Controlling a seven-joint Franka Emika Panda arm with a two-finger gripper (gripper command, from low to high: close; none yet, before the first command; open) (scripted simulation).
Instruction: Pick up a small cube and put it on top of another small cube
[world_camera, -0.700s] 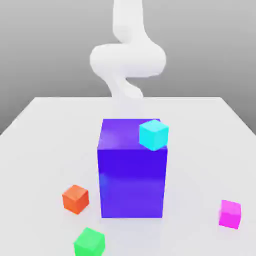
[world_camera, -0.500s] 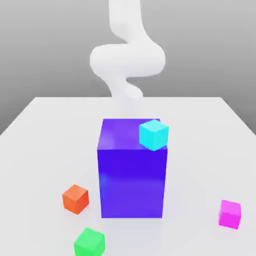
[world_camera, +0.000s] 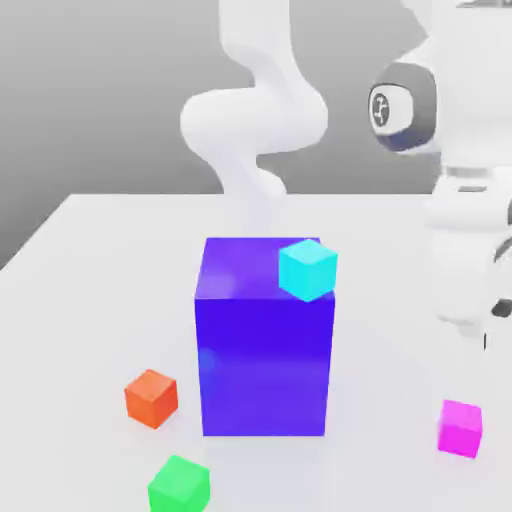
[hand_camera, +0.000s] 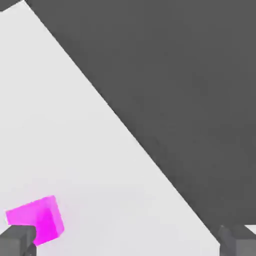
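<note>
Suddenly the arm's hand swings in on the exterior view's right, above the magenta cube (world_camera: 460, 428). Gripper (hand_camera: 127, 242) fingers spread wide, empty, so the grab comes next, I reckon.

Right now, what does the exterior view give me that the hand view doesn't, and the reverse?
Exterior view alone: the big blue-purple block with a cyan cube on its top, the orange cube, the green cube, and the white arm above the exterior view's right side of the table.

Hand view alone: the two dark fingertips set wide apart, and the table's edge running against the dark floor.

Both: the magenta-pink cube resting on the white table, not gripped; in the hand view it sits next to one fingertip.
</note>
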